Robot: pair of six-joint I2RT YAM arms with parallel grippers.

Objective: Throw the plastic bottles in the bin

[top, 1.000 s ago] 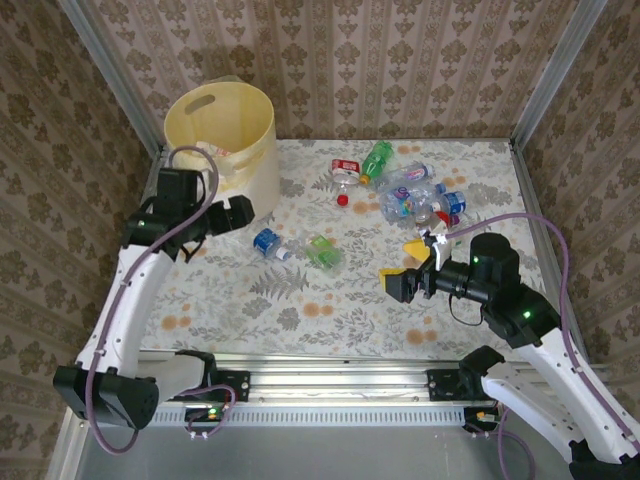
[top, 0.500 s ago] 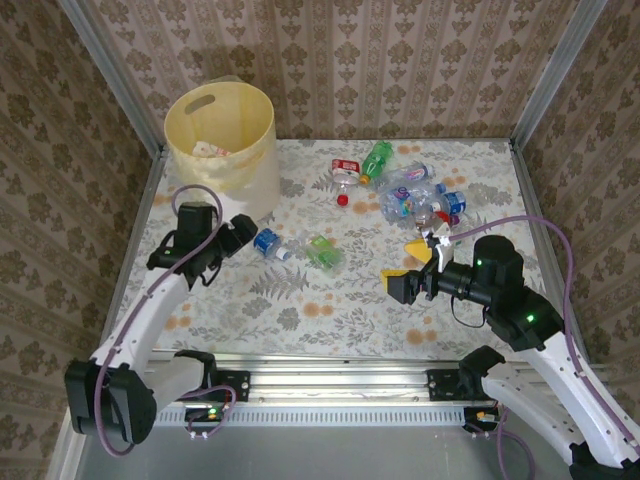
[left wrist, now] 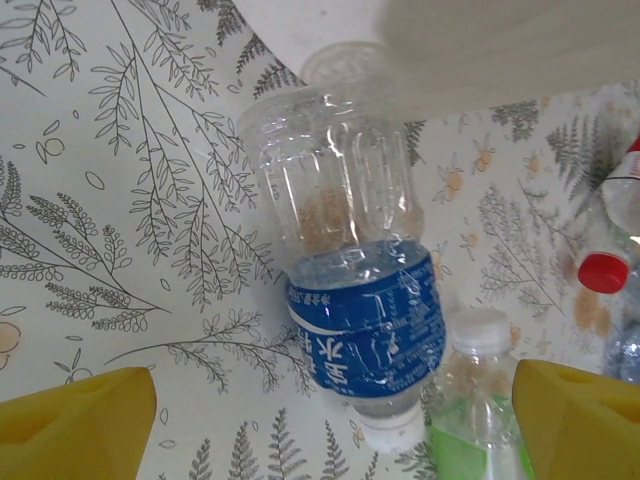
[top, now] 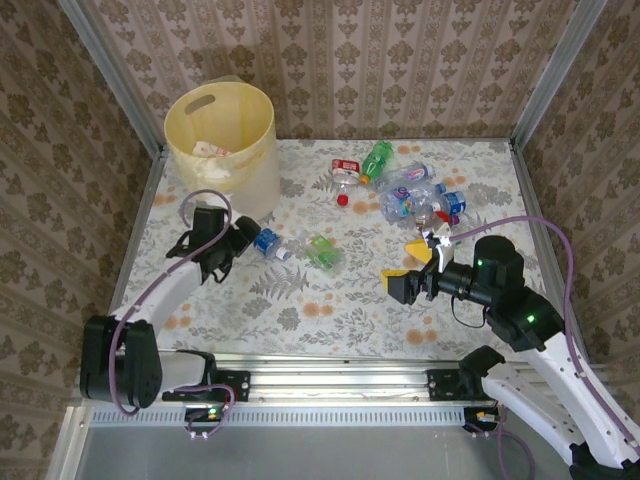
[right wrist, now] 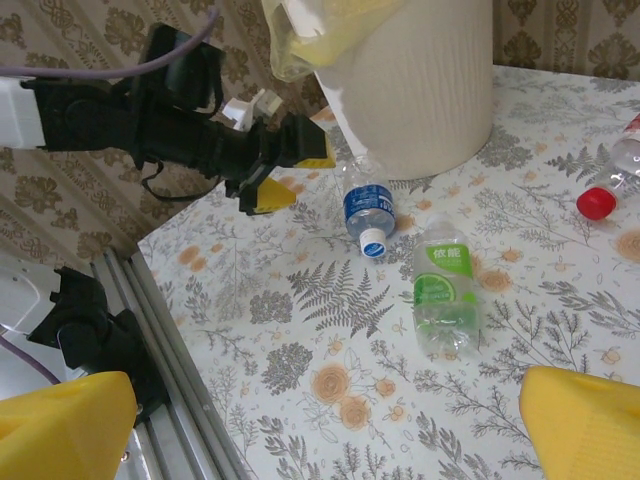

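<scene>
Plastic blue-labelled bottle (left wrist: 350, 300) lying on the floral desk (top: 330, 300) just beside the pale yellow bin (top: 255, 165), framed untouched between wide-apart left jaws; right jaws likewise spread wide

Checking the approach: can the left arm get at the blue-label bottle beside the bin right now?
Probably yes: the left gripper is open, aimed at the blue-label bottle, with bare table between; the bin stands close by.

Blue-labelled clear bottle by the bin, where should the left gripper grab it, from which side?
Grip the blue-labelled clear plastic bottle across its label, from above, with the open left gripper. It lies on its side, base by the pale yellow bin, a green-labelled bottle crowding its cap end.
</scene>
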